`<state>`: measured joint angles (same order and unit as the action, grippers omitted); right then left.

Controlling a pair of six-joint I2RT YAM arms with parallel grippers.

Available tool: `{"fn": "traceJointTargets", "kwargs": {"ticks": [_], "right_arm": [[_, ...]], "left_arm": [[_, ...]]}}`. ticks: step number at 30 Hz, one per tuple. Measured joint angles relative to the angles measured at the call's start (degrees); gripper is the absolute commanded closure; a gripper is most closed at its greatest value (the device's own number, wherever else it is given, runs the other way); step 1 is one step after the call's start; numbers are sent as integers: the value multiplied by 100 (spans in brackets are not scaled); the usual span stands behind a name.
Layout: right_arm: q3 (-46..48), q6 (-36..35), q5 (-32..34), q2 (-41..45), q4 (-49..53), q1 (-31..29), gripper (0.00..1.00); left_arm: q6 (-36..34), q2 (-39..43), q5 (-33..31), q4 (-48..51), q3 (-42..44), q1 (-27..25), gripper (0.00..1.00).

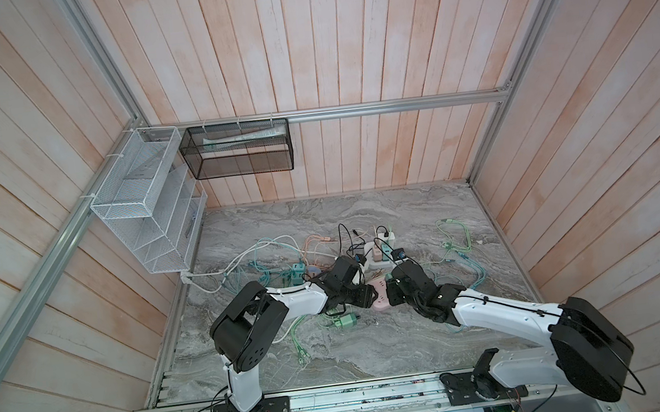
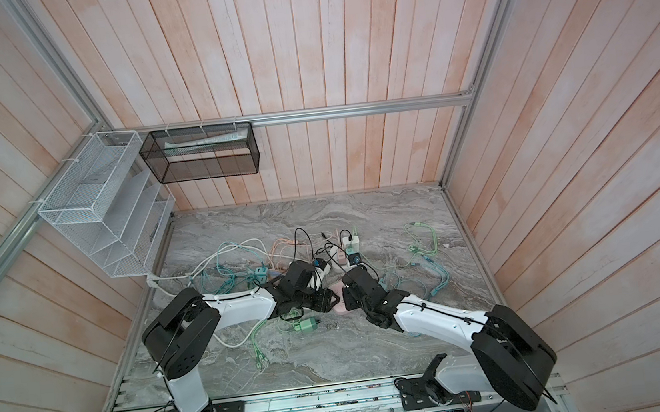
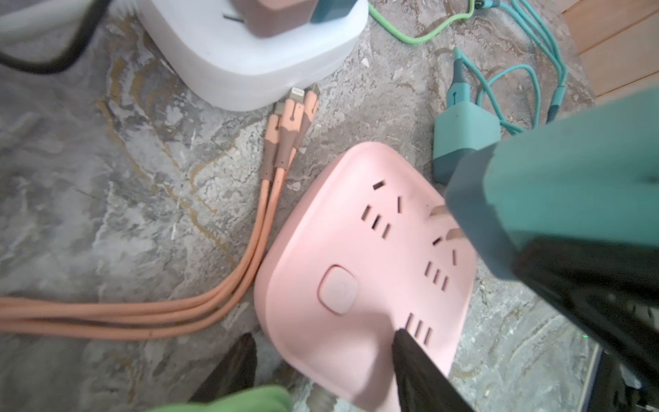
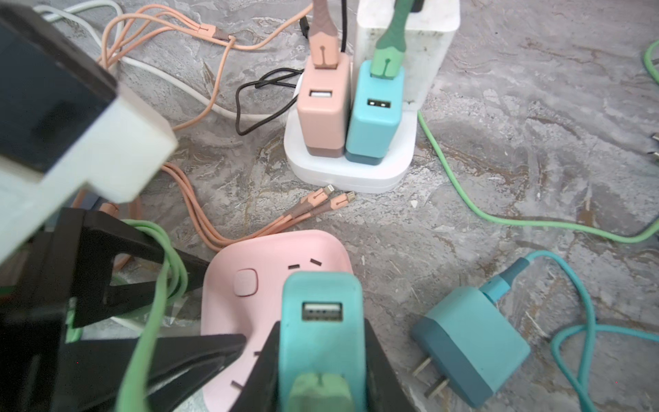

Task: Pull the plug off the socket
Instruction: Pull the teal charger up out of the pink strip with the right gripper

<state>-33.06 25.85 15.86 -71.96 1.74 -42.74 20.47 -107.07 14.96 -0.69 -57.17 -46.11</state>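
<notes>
Teal, the plug [image 4: 321,314] sits pinched between the fingers of my right gripper [image 4: 321,356]; its prongs [image 3: 442,213] show partly bare above the pink socket [image 3: 338,249]; my left gripper [image 3: 321,342], fingers spread, rests one fingertip [image 3: 410,353] on the socket's top; the socket lies mid-surface on the marble table [image 1: 335,352]; a white power strip [image 4: 356,178] stands near, toward the back edge.

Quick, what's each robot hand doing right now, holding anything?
Left gripper: jaws open, one resting on top of the pink power strip.
Right gripper: jaws closed on the teal plug.
</notes>
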Motion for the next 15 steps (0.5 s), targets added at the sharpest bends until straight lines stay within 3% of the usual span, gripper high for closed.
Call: {"fn": "traceJointTargets", "kwargs": {"ticks": [8,15], "right_arm": [[498,-184,-1102,737,-164,903,97],[752,-339,-2135,815,-214,1628,95]], "left_arm": [[-435,72,122,4,83,-186,37],[-726,219,267,76,238,-208,35]]}}
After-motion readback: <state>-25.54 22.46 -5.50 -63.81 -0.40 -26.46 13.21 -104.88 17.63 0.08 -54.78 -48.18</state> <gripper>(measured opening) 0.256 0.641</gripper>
